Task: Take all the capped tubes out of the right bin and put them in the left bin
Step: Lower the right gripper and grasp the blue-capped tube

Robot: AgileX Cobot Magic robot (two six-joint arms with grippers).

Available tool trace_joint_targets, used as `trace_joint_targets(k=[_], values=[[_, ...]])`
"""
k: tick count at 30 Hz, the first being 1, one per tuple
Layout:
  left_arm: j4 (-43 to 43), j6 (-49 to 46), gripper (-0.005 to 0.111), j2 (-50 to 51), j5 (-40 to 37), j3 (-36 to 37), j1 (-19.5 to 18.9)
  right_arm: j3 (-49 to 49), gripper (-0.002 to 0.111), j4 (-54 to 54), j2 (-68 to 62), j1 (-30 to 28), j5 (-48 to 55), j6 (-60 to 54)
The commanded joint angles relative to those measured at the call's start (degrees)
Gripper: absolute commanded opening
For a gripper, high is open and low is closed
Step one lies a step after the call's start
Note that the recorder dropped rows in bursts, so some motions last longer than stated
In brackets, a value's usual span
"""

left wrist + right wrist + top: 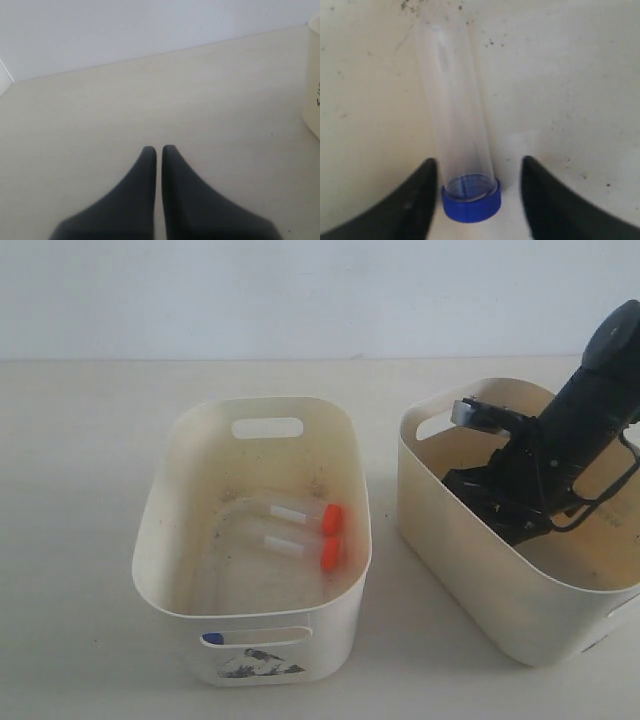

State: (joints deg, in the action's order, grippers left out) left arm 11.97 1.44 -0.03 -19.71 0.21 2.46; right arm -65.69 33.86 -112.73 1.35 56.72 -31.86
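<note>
Blue-capped tube point(457, 110) first: it lies flat on the speckled floor of the right bin point(470, 570), its blue cap point(471, 199) turned toward my right wrist and its clear body running away from it. My right pincer point(479, 161) is released, spread wide with one finger on each side of the cap end. One finger point(415, 200) sits just beside the cap, and I cannot tell whether it touches. The other finger stands clearly apart from it, with bare bin floor showing between. Nothing is gripped yet.

From the exterior view my right arm reaches down over the rim into the right bin, and the near wall hides the fingertips and the tube there.

The left bin point(330, 640) stands on the desk point(80, 440) just beside the right one, apart from it. On its floor lie the two orange-capped tubes point(298, 513) point(295, 546), side by side and parallel, caps pointing toward the right bin.

My left pincer point(159, 150) is clenched to a thin slit on nothing, above bare desk, with a bin wall at the edge of its view.
</note>
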Motion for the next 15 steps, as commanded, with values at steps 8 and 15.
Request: trace_joint_targets(k=[8, 15], values=[[-0.2, 0.5, 0.004, 0.0, 0.2, -0.2, 0.1, 0.0, 0.085, 0.6, 0.1, -0.2, 2.2, 0.5], [-0.2, 0.5, 0.004, 0.0, 0.2, -0.2, 0.1, 0.0, 0.085, -2.3, 0.1, 1.0, 1.3, 0.3]])
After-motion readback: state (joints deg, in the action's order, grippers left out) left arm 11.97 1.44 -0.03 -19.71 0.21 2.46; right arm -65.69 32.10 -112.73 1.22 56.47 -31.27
